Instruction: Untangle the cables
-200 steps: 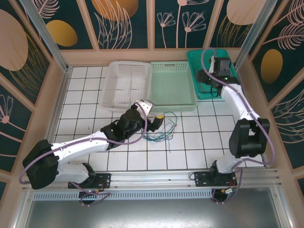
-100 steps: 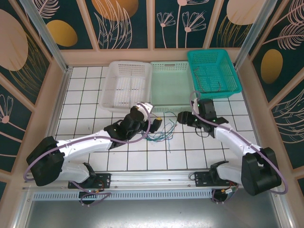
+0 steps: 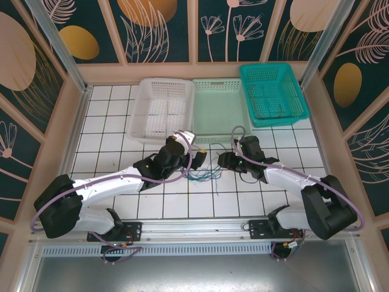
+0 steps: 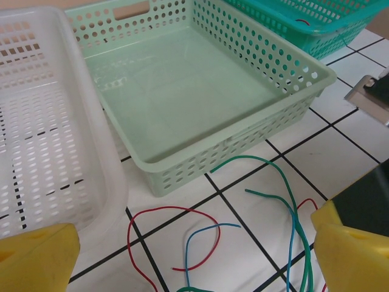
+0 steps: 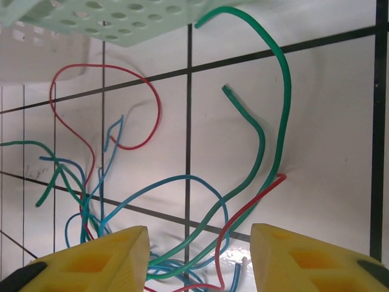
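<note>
Cables [image 3: 203, 175] lie tangled mid-frame on the tiled surface [image 3: 121, 152], just below the mint tray [image 3: 222, 112]. At their left, the left claw [image 3: 196, 159] gapes wide, holding nothing. The strands run mostly left-right, bunched low, with red, blue and green ends curling up toward the tray. At their right, the right claw [image 3: 223, 161] hangs over them, fingers apart, gripping nothing.

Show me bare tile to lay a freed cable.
Free: tiles between the white perforated basket and left wall; tiles between the teal mesh basket and right arm. Crowded: before the pale green tray, where thin coloured cables lie between the left gripper and right gripper.
</note>
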`<act>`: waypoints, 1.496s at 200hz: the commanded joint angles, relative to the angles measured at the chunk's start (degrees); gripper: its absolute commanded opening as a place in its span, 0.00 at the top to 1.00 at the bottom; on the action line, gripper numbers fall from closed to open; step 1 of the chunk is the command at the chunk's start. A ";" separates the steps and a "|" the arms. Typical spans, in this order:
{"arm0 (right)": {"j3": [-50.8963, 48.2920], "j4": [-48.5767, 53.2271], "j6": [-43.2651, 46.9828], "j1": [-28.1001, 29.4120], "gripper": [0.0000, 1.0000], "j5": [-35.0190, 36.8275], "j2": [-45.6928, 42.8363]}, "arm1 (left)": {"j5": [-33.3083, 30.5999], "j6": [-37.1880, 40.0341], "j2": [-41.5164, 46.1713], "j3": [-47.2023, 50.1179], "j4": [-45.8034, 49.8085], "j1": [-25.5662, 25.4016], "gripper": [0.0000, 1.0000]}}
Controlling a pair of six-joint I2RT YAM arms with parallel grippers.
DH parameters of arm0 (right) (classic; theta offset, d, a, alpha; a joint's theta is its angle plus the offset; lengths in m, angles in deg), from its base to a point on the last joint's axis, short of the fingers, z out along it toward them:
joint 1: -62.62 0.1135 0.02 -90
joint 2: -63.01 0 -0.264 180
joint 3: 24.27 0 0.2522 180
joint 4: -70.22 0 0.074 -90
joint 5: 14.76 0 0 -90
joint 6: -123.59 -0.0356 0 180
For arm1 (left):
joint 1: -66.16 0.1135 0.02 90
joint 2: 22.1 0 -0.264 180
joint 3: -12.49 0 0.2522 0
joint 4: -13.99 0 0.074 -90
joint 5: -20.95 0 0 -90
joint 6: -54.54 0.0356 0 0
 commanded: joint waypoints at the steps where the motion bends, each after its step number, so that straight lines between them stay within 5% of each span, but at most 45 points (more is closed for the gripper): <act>1: -0.45 -2.56 -0.76 0.62 0.57 1.49 2.05 | -0.55 -1.15 -0.58 -1.80 0.63 0.12 0.01; 98: -0.19 -4.48 -0.67 1.50 0.68 2.86 6.38 | -0.32 -0.71 -1.47 -2.33 0.54 0.12 0.01; 165: 0.07 -0.26 0.57 1.61 1.00 6.10 2.30 | -1.14 -0.54 -0.59 -1.65 0.52 0.09 0.01; 299: 12.73 20.53 15.28 0.74 1.00 0.53 -16.95 | -0.15 0.37 -0.50 -1.61 0.18 0.13 0.01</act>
